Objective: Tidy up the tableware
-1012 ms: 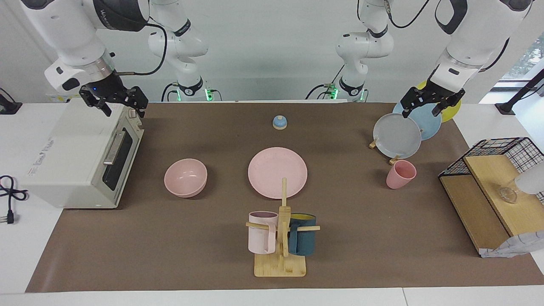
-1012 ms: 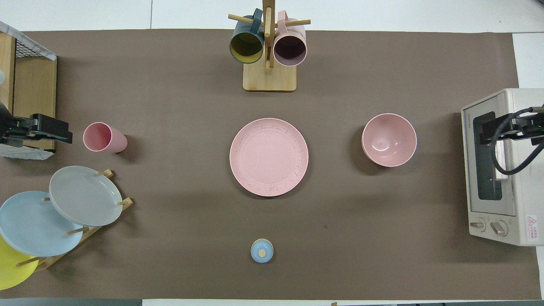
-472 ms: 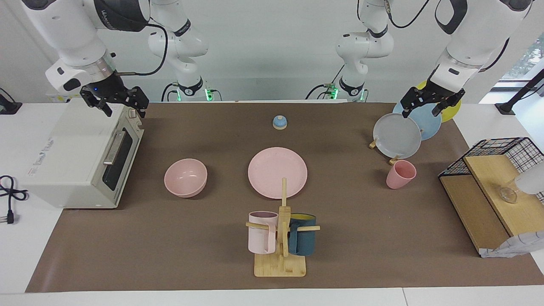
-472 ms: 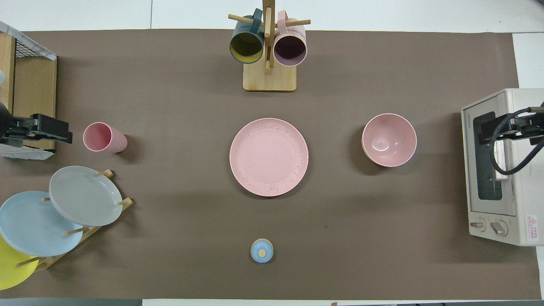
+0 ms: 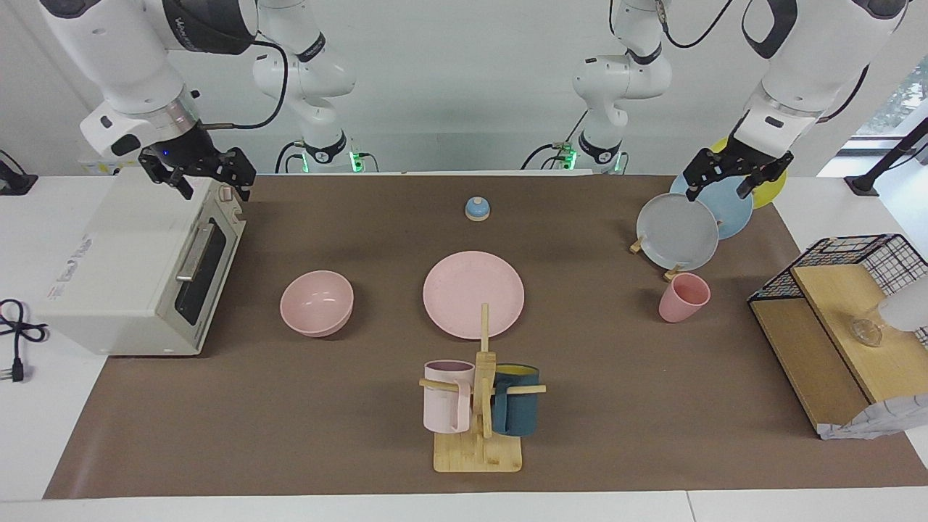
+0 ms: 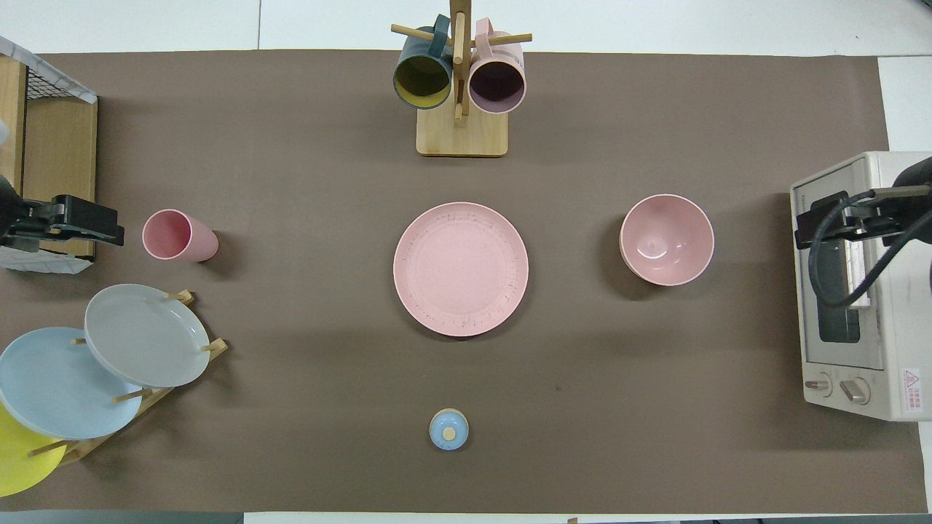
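Observation:
A wide pink plate lies flat at the table's middle. A pink bowl stands beside it toward the right arm's end. A small pink handleless cup stands upright toward the left arm's end. My right gripper is open and empty, up over the toaster oven's front top edge. My left gripper is open and empty, up over the left arm's end of the table, apart from the cup.
A white toaster oven stands with its door shut. A rack holds grey, blue and yellow plates. A wooden mug tree holds two mugs. A small blue bell and a wooden shelf with wire basket also stand here.
My right gripper has shifted a little over the oven toward the bowl. The left arm and all the tableware have stayed still.

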Controlling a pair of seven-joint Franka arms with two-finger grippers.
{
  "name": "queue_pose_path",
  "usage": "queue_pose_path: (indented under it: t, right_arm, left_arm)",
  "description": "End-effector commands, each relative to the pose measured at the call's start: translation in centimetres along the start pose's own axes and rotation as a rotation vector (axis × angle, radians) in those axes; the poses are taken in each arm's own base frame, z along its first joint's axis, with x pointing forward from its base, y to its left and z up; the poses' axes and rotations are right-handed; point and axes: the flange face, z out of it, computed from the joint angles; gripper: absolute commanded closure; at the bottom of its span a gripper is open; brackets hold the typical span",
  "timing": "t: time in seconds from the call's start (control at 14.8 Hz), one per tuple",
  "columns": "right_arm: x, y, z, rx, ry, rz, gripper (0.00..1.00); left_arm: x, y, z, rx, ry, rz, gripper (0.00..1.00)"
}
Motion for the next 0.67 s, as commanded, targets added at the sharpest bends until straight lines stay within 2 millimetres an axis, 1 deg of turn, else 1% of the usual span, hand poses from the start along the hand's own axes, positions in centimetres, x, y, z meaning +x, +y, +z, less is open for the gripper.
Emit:
queue_pose_path:
  t: [0.0,0.07,0.13,0.2,0.27,0.34,0.47,0.54,0.61]
  right_arm:
    - [-0.9,-4.4,2.1,0.017,0.051,-0.079,0.00]
    - [-0.6,-6.1,3.0,0.017,0.069,-0.078,0.00]
    - [0.3,-7.6,3.9,0.017,0.077,-0.075,0.00]
    - [1.8,-8.7,5.7,0.023,0.081,-0.071,0.00]
    - [3.0,-9.3,7.0,0.036,0.098,-0.072,0.00]
    - [4.4,-10.3,9.2,0.035,0.103,-0.083,0.00]
    - [6.3,-11.1,12.8,0.039,0.112,-0.080,0.00]
    - [6.5,-11.7,14.3,0.043,0.127,-0.081,0.00]
    - [6.2,-12.8,15.9,0.044,0.137,-0.099,0.00]
  left_arm:
    - [-0.1,-0.2,-0.4,0.005,0.002,-0.012,0.00]
    - [-0.1,-0.2,-0.4,0.005,0.002,-0.012,0.00]
    - [-0.1,-0.2,-0.4,0.005,0.002,-0.012,0.00]
    - [-0.1,-0.2,-0.4,0.005,0.004,-0.016,0.00]
    - [-0.1,0.2,-0.4,0.005,0.002,-0.007,0.00]
    - [-0.1,0.2,-0.4,0.005,0.004,-0.010,0.00]
    - [-0.1,0.3,-0.4,0.005,0.004,-0.007,0.00]
    - [-0.1,0.4,-0.4,0.005,0.004,-0.006,0.00]
    - [-0.1,0.5,-0.4,0.005,0.004,-0.004,0.00]
